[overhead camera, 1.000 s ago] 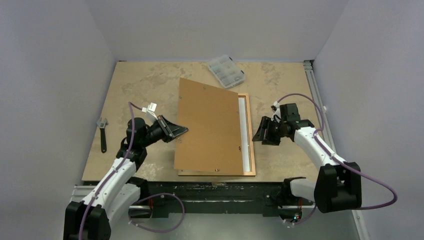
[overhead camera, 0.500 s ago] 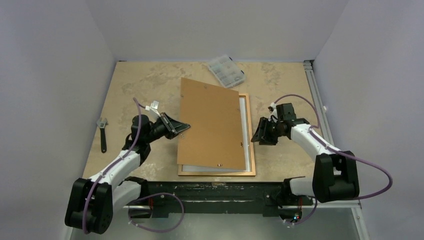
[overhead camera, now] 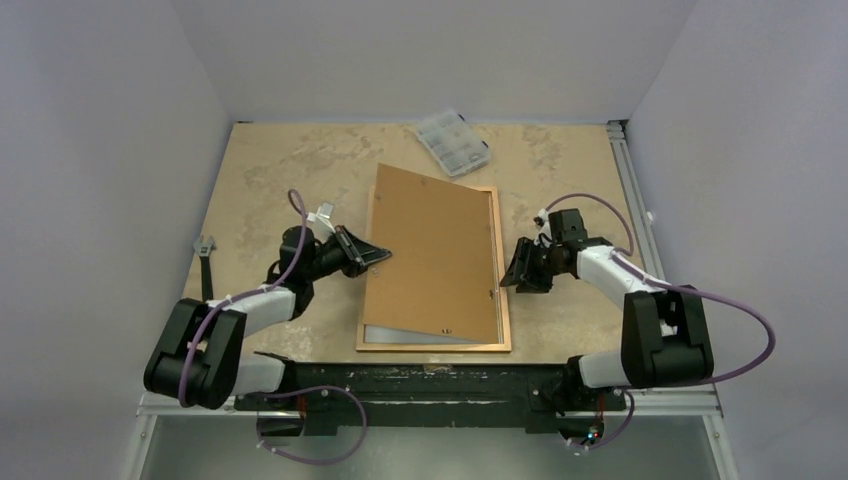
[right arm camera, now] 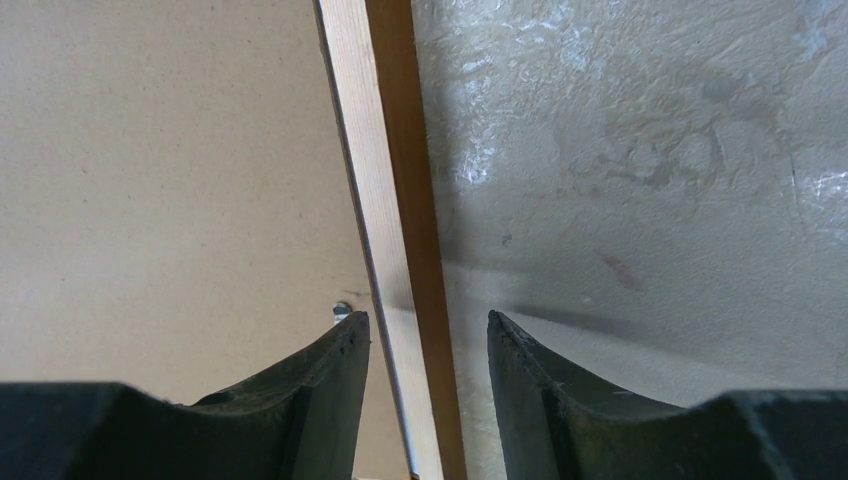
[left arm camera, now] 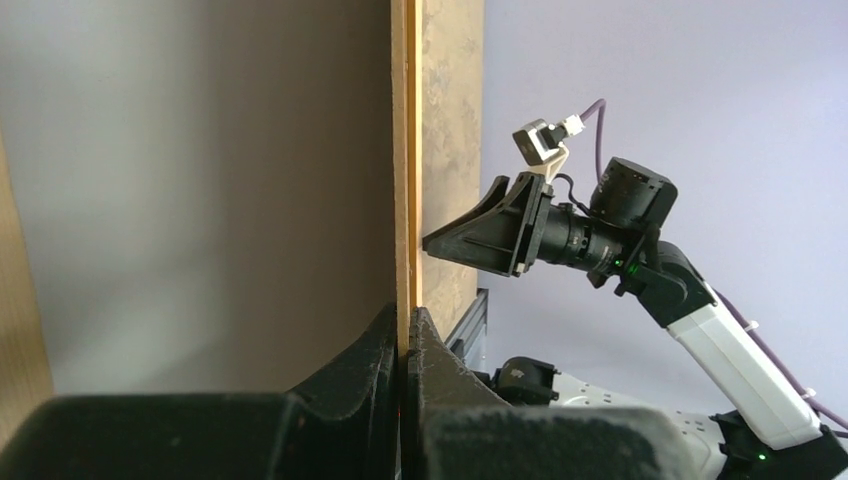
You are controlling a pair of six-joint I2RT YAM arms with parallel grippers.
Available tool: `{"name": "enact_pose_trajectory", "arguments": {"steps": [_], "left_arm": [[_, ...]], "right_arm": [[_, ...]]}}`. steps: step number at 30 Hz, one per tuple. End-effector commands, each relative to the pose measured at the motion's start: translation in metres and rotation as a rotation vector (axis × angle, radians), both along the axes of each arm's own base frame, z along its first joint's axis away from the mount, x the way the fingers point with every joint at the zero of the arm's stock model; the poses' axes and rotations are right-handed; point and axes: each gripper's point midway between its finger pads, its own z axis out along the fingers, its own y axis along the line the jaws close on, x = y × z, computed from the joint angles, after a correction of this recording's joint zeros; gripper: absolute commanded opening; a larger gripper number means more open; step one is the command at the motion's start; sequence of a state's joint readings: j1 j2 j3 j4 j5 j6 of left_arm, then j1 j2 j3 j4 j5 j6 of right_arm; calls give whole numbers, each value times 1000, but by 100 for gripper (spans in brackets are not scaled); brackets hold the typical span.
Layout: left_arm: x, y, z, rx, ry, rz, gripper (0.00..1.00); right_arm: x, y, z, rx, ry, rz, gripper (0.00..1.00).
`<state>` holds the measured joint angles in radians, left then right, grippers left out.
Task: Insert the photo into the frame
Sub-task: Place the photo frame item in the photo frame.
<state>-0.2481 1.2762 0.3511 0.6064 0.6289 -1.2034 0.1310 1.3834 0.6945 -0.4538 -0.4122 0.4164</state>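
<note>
Top external view: we see the frame [overhead camera: 440, 346] lying flat on the counter [overhead camera: 290, 170], its long rails running away from the arm bases. The brown backing board [overhead camera: 435, 250] lies skewed over it, with its left edge lifted. The left gripper [overhead camera: 385, 255] is clamped on that left edge. In the left wrist view, both fingers press against the thin board. The right gripper [overhead camera: 505, 278] has its fingers apart, straddling the frame's right rail without pinching it. A pale strip, which we take for the photo [overhead camera: 400, 336], shows inside the frame at the board's near edge. A clear compartment box [overhead camera: 452, 142] sits at the far edge. A wrench [overhead camera: 205, 250] lies at the left.
</note>
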Motion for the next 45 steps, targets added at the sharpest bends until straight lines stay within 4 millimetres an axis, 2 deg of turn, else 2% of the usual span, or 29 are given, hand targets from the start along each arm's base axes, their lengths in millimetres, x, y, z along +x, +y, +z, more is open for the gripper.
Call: {"name": "enact_pose_trajectory", "arguments": {"steps": [1, 10, 21, 28, 34, 41, 45], "left_arm": [[13, -15, 45, -119, -178, -43, 0], [17, -27, 24, -142, -155, -68, 0], [13, -32, -17, 4, -93, -41, 0], [12, -40, -29, 80, -58, -66, 0], [11, -38, -37, 210, -14, -69, 21], [6, -24, -41, 459, 68, -45, 57], [2, -18, -45, 586, 115, -41, 68]], "right_arm": [[4, 5, -2, 24, -17, 5, 46], [5, 9, -8, 43, -1, 15, 46], [2, 15, -12, 53, 14, 34, 45], [1, 17, -12, 50, 15, 43, 45], [0, 19, -12, 43, 14, 54, 45], [1, 21, -11, 38, 13, 63, 44], [3, 21, -10, 35, 10, 67, 45]]}}
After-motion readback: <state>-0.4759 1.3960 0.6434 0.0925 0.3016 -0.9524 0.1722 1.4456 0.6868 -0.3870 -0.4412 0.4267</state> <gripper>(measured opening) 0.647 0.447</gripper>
